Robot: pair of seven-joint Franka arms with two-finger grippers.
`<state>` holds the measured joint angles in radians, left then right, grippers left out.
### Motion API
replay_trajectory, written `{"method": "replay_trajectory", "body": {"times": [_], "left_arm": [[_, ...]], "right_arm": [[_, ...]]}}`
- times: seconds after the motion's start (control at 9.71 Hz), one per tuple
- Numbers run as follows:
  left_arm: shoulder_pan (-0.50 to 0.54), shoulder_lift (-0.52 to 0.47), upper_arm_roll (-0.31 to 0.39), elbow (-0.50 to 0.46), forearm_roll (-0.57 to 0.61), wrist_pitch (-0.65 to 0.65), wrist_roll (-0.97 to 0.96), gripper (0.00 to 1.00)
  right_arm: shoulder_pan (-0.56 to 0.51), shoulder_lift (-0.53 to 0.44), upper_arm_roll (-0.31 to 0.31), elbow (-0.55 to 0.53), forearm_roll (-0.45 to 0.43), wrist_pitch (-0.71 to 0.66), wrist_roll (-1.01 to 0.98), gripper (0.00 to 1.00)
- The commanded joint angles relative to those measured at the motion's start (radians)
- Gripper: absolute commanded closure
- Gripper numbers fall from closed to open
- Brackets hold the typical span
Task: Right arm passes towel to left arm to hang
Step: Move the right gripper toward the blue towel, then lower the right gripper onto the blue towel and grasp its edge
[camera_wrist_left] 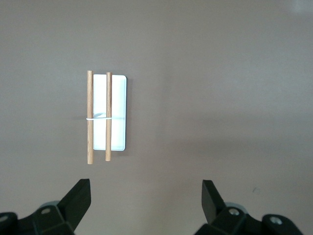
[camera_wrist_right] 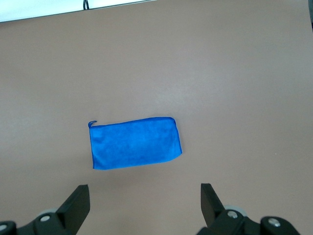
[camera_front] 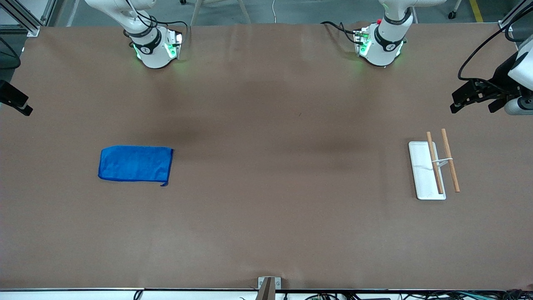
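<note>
The blue towel (camera_front: pixel 135 163) lies flat on the brown table toward the right arm's end; it also shows in the right wrist view (camera_wrist_right: pixel 134 143). My right gripper (camera_wrist_right: pixel 145 198) hangs high over the table near the towel, open and empty; only a black part of it shows at the edge of the front view (camera_front: pixel 16 103). The rack, a white base (camera_front: pixel 424 171) with two wooden rods (camera_front: pixel 434 162), stands toward the left arm's end and shows in the left wrist view (camera_wrist_left: pixel 117 112). My left gripper (camera_wrist_left: pixel 145 196) (camera_front: pixel 472 104) is open and empty, high over the table near the rack.
The two arm bases (camera_front: pixel 154 50) (camera_front: pixel 381 46) stand along the table edge farthest from the front camera. A small metal bracket (camera_front: pixel 268 285) sits at the table edge nearest that camera. Wide bare brown table (camera_front: pixel 283 166) lies between the towel and the rack.
</note>
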<state>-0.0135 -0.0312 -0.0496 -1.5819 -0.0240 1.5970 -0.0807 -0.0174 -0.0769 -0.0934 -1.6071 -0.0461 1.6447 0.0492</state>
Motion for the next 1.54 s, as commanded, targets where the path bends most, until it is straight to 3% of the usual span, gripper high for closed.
{"method": "replay_trajectory", "body": {"times": [0.0, 0.31, 0.51, 0.82, 1.03, 1.44], "left_arm": [[0.0, 0.008, -0.003, -0.023, 0.001, -0.006, -0.004, 0.0], [0.001, 0.01, -0.003, -0.021, -0.001, -0.006, -0.002, 0.0], [0.003, 0.011, -0.003, -0.021, 0.001, -0.005, -0.002, 0.0], [0.001, 0.017, -0.003, -0.02, 0.001, -0.005, -0.002, 0.0], [0.003, 0.019, -0.003, -0.02, 0.001, -0.005, -0.001, 0.0], [-0.003, 0.025, -0.003, -0.018, 0.001, 0.0, 0.001, 0.0]], "right_arm": [[-0.004, -0.003, 0.001, 0.0, 0.005, -0.002, -0.006, 0.0], [-0.004, -0.003, 0.003, -0.01, 0.017, -0.032, 0.014, 0.0], [0.008, 0.006, 0.027, -0.078, 0.017, -0.011, 0.009, 0.0], [0.02, 0.057, 0.044, -0.326, 0.017, 0.232, 0.009, 0.0], [0.022, 0.142, 0.047, -0.472, 0.015, 0.43, -0.002, 0.0], [0.031, 0.366, 0.055, -0.594, 0.008, 0.783, -0.003, 0.0]]}}
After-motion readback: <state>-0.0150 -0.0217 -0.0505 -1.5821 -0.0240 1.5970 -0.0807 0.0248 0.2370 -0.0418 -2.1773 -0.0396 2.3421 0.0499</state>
